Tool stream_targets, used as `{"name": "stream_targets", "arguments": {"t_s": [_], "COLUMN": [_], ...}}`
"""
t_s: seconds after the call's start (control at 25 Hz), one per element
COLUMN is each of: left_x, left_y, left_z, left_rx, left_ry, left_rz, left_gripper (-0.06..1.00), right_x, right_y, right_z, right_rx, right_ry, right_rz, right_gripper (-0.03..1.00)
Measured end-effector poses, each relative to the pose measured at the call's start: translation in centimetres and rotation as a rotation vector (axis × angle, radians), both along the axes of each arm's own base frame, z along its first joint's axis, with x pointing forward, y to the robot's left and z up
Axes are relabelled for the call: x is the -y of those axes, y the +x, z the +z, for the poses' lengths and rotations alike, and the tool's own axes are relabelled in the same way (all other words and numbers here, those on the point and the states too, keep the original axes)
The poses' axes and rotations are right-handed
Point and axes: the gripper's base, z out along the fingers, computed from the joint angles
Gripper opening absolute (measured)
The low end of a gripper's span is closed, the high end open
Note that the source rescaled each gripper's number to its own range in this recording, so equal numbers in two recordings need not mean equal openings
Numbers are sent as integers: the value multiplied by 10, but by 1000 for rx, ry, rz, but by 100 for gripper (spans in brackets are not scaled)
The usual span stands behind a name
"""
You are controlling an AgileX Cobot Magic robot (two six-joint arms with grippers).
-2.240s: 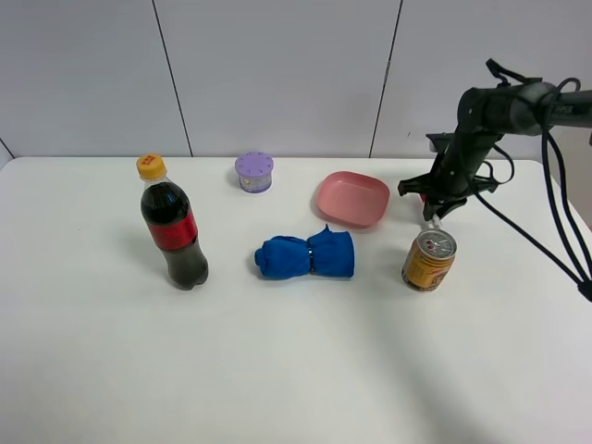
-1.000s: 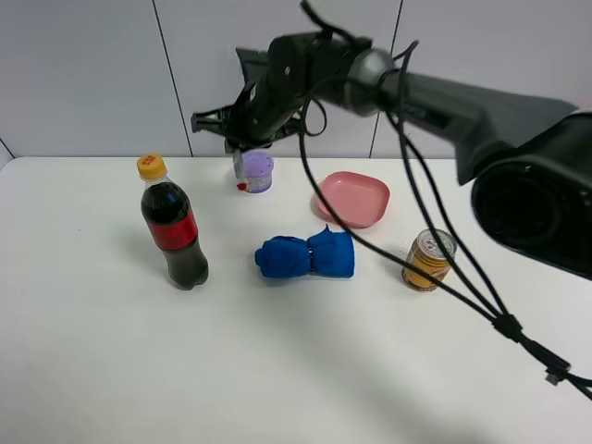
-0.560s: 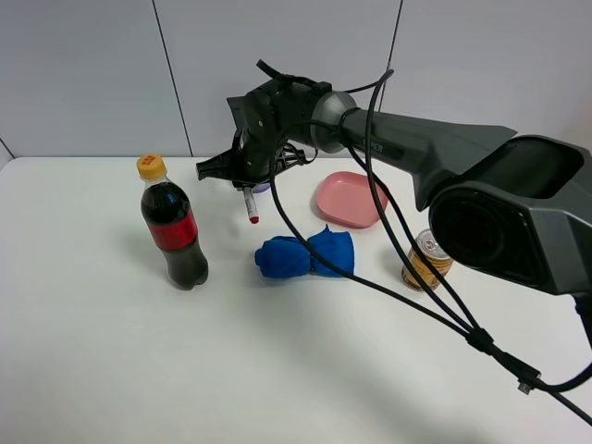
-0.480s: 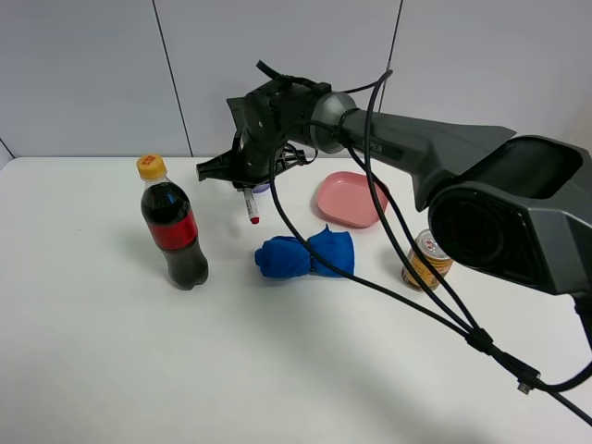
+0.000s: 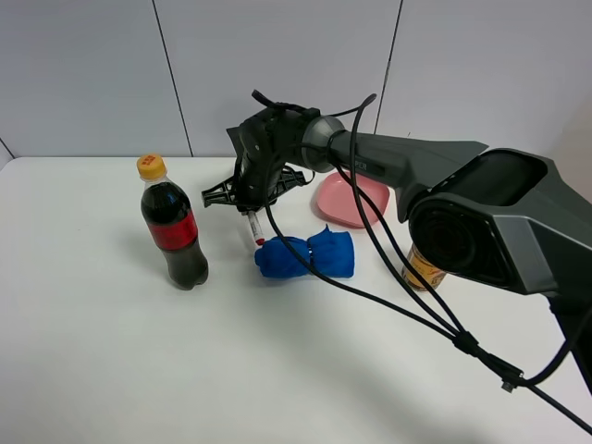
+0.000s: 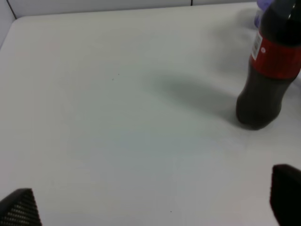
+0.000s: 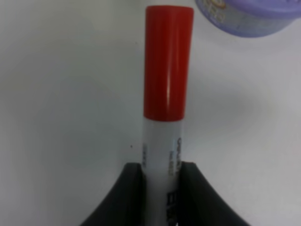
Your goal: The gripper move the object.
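Note:
My right gripper has reached across to the left of the middle and is shut on the white marker pen. The pen hangs red cap up, just above the table, between the cola bottle and the blue cloth. In the right wrist view the black fingers clamp the printed barrel of the pen, with the red cap pointing up towards the purple tub. My left gripper is open and empty over bare table, and the bottle stands ahead of it.
A pink bowl sits behind the cloth. A gold can is partly hidden by the right arm. A purple lidded tub lies just beyond the pen's cap. Black cables trail from the right arm across the table's right half.
My right arm swung from beside the gold can across to the back left with the pen. It has since come forward and lower, between the bottle and the cloth.

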Motion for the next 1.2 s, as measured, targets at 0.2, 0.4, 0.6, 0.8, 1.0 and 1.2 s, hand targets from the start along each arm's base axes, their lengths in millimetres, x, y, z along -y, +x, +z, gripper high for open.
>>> {"name": "stream_targets", "arguments": {"t_s": [0.2, 0.4, 0.6, 0.8, 1.0, 1.2], "left_x": [0, 0, 0, 0, 0, 0], "left_y": [0, 0, 0, 0, 0, 0], "left_z": [0, 0, 0, 0, 0, 0], "left_rx": [0, 0, 0, 0, 0, 0], "left_ry": [0, 0, 0, 0, 0, 0], "left_rz": [0, 0, 0, 0, 0, 0], "left_gripper": [100, 100, 100, 100, 100, 100], "right_x": [0, 0, -1, 1, 10, 30], "right_y": [0, 0, 1, -1, -9, -25], "right_z": [0, 0, 0, 3, 49, 121], "right_rx": [12, 15, 21, 14, 25, 88], "right_ry": [-14, -16, -12, -22, -63, -106], "right_rz": [35, 43, 46, 49, 89, 118], "right_gripper": [2, 43, 94, 100, 99, 96]}}
